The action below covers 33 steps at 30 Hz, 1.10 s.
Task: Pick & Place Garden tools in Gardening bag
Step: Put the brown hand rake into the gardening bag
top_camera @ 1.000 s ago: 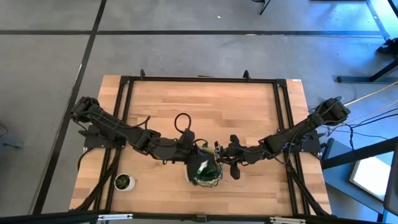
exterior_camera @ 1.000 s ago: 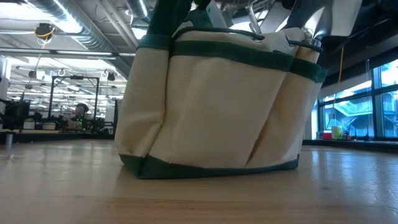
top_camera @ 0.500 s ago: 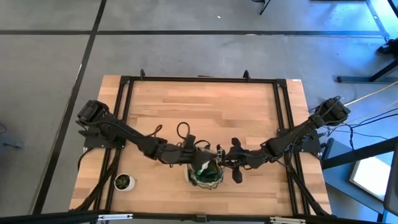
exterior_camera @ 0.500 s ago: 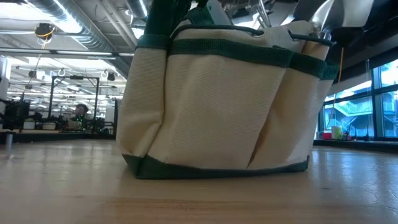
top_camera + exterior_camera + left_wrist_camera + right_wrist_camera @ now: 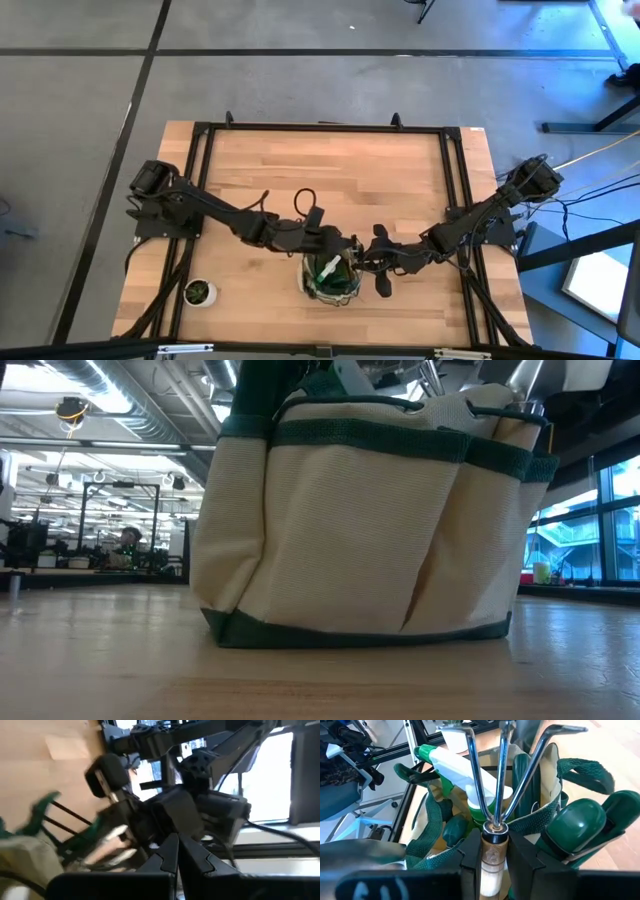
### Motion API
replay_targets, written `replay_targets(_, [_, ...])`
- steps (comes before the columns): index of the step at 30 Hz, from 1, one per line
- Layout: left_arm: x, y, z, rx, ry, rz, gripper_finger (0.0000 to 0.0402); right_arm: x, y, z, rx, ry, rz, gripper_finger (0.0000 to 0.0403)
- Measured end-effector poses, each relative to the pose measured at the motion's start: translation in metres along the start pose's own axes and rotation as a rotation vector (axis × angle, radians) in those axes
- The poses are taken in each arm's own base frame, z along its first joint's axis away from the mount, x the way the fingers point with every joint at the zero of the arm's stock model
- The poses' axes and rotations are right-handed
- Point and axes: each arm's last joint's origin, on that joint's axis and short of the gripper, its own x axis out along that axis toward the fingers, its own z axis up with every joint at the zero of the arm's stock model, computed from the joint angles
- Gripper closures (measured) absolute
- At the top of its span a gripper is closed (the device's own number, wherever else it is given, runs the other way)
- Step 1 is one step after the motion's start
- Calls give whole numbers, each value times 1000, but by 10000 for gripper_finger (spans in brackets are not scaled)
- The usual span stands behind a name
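While the right gripper [image 5: 492,852] pinches the hand fork [image 5: 501,775] above the gardening bag [image 5: 333,278] at lower centre, the left gripper [image 5: 177,851], pressed together, hangs beside; next, lowering and release.

A small potted plant [image 5: 199,291] sits near the front left corner of the wooden table [image 5: 380,180], which stands on a grey floor [image 5: 300,90] crossed by dark lines.

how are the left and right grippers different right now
The right gripper is shut on the fork, clamping its wooden handle with the metal tines pointing up, away from the gardening bag; the left gripper is shut with nothing between its fingers. In the high view the right one sits at the bag's right edge, the left one just beside it. Both hover close to the bag.
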Motion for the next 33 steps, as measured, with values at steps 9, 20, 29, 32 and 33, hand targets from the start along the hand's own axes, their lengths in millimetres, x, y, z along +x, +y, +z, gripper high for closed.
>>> replay_targets(9, [16,3,-22,-176,-31,36,400,-1,2,-1,-2,0,7,341])
replay_targets(20, [24,10,-27,-174,-37,119,400,-1,2,-1,-2,1,9,341])
replay_targets(29, [23,11,-28,-170,-6,145,400,-1,2,-1,-4,6,13,341])
replay_targets(32, [23,11,-28,-168,-1,148,400,-1,2,-1,-4,6,14,341])
replay_targets(33, [23,12,-28,-167,2,150,400,-1,2,-1,-3,5,15,341])
